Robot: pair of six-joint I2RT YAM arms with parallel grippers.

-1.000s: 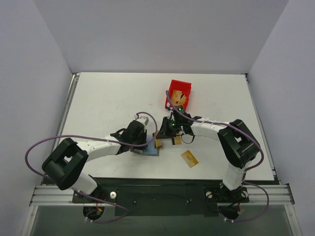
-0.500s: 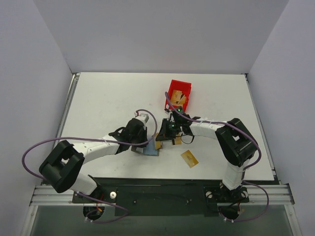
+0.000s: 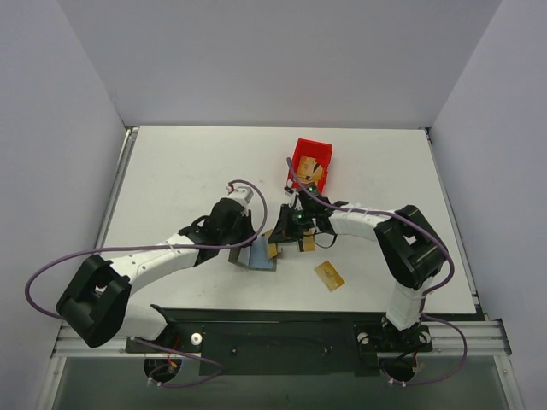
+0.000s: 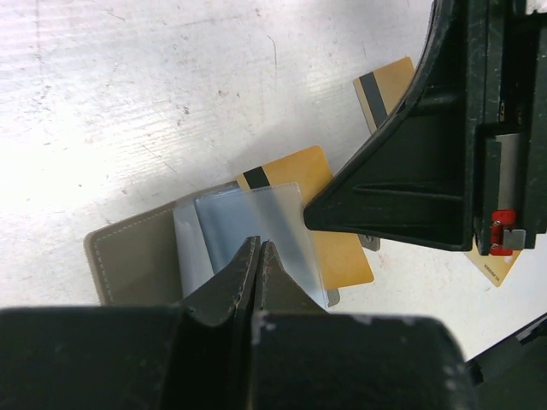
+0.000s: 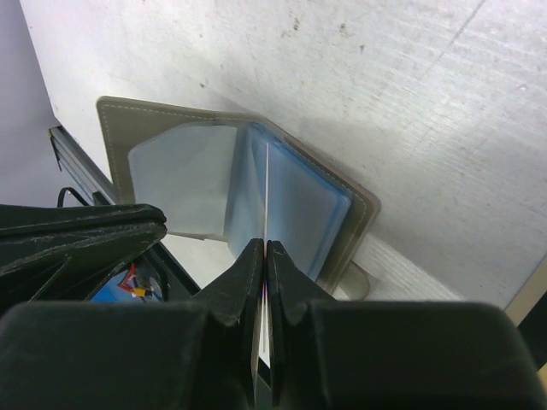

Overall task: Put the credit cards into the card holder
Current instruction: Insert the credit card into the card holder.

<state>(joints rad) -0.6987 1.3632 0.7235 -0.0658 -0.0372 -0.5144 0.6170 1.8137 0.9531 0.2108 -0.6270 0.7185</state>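
- The worktop (image 3: 188,171) carries everything. Both arms reach in from the near edge and meet just left of centre, so the job is shared: one arm steadies, the other feeds.
- The red bin (image 3: 313,147) sits toward the far side, apart from the meeting point, and I judge it plays no part in this step.
- The card holder (image 4: 132,256) lies opened flat on the worktop between the two arms, grey cover down and bluish pockets up.
- The left pincer (image 4: 258,249) is pressed together on a clear sleeve (image 4: 278,218) of the holder. It seems to lift that leaf so a pocket gapes.
- The right pincer (image 5: 264,249) is pinched on a thin sheet seen edge-on, which I take for the held card (image 4: 338,248). It points into the fold of the holder, a sensible line for sliding it in.
- A second card (image 4: 385,85) lies just beyond, partly hidden by the right pincer.
- A loose card (image 3: 330,275) rests well apart, nearer the right arm's base. By my judgement both are waiting their turn.
- The overhead view gives the layout, but the arms blur the holder's state.
- The left wrist view shows the held card's gold face and black stripe part-way under the sleeve.
- The right wrist view shows only that card's edge, yet reveals the stacked pockets and the tab. Whether the card is truly inside a pocket I cannot tell.
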